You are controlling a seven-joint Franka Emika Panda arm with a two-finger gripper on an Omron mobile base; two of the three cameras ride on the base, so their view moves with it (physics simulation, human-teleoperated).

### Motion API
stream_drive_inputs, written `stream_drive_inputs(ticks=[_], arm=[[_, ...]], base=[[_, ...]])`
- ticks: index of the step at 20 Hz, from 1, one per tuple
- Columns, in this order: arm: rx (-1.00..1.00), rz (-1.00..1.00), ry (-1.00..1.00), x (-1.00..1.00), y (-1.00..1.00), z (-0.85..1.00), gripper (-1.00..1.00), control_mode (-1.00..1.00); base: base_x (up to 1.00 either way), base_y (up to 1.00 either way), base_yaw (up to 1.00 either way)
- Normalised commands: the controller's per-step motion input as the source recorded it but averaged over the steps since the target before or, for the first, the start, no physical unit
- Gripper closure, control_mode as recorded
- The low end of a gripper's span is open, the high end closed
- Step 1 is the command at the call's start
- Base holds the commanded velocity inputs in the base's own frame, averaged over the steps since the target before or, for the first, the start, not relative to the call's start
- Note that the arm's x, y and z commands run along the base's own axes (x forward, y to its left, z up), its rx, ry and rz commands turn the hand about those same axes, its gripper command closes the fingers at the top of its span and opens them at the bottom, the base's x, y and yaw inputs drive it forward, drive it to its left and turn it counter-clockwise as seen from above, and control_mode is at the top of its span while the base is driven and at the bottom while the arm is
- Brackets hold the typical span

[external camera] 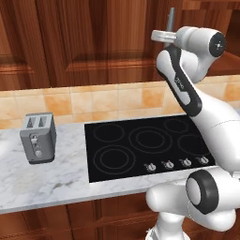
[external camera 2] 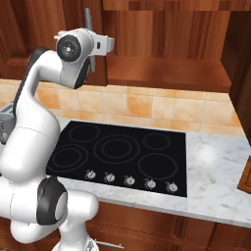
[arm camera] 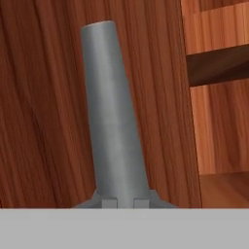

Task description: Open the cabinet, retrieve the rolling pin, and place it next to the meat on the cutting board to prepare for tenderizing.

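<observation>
Grey metal comes first in my hand view: the cabinet's bar handle point(arm camera: 113, 121), a smooth round rod rising straight from between my gripper point(arm camera: 125, 202) tips. My jaws are clamped shut around that bar near its middle. Just behind the handle is the cabinet point(arm camera: 44, 107) door, dark reddish-brown wood with long vertical grain. To the right of the handle the door's edge runs straight up, and past it I see paler wood with a dark horizontal shelf band across it.

From the left base view, my gripper point(external camera: 165, 36) sits high against the cabinet point(external camera: 84, 42), whose raised panels have bevelled frames, with the handle point(external camera: 171, 18) poking up above the hand. In the right base view the handle point(external camera 2: 88, 22) stands upright above the wrist.

Well below the handle lies a flat, glossy black glass stovetop point(external camera: 136, 145) with ring marks and a row of small knobs. It is set in a white veined marble counter point(external camera: 47, 180). Left of the stovetop stands a boxy metal toaster point(external camera: 38, 138). Open marble stretches right of the stovetop point(external camera 2: 122, 152).
</observation>
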Motion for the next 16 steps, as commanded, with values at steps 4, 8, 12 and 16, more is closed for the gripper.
stream_drive_inputs(ticks=[4,8,12,16], arm=[[0.0,0.0,0.0,0.0,0.13,0.0,1.0,-1.0],[0.0,0.0,0.0,-0.03,0.43,0.0,1.0,-1.0],[0.0,0.0,0.0,-0.07,0.62,0.0,1.0,-1.0],[0.0,0.0,0.0,-0.16,0.66,0.0,1.0,-1.0]], base=[[0.0,0.0,0.0],[0.0,0.0,0.0],[0.0,0.0,0.0],[0.0,0.0,0.0]])
